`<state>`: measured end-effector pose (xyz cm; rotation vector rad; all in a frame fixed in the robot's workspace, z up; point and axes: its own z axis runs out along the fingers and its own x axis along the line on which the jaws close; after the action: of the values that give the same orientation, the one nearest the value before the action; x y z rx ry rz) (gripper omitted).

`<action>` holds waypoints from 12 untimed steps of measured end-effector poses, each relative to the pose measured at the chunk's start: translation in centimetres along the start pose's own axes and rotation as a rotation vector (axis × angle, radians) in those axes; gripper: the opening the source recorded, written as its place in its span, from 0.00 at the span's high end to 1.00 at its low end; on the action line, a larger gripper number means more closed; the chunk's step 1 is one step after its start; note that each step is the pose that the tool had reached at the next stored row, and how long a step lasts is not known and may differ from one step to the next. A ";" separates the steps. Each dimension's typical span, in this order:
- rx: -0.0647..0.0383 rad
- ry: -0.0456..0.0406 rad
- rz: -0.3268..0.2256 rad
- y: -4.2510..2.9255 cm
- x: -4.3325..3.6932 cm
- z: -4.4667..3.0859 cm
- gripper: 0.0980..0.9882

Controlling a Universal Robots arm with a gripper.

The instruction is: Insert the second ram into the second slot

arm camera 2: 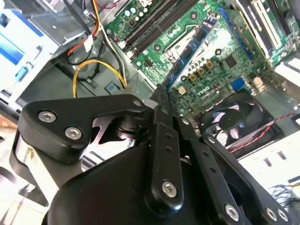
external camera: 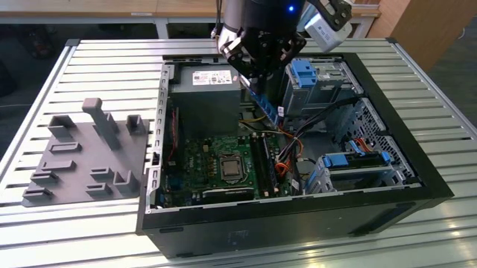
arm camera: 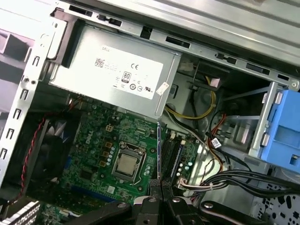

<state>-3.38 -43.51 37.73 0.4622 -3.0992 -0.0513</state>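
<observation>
My gripper hangs over the open computer case, above the back part of the motherboard. It is shut on the second ram, a thin blue stick that slants down from the fingers. In the second wrist view the second ram reaches out from the black fingers toward the board. Seen edge-on in the first wrist view, the second ram is a thin line over the dark memory slots. In the exterior view the slots lie below and in front of the stick, clear of it.
A grey power supply sits to the exterior view's left of the gripper, with blue drive brackets to its right. Yellow and black cables cross near the slots. The processor socket is beside them. A grey fixture plate lies outside the case.
</observation>
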 end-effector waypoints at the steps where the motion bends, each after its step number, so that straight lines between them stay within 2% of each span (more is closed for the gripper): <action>1: 0.000 -0.0005 0.014 0.00 0.00 0.01 0.98; 12: -0.001 -0.0063 0.186 0.00 0.00 0.13 0.98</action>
<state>-3.38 -43.51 37.60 0.1721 -3.1319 -0.0523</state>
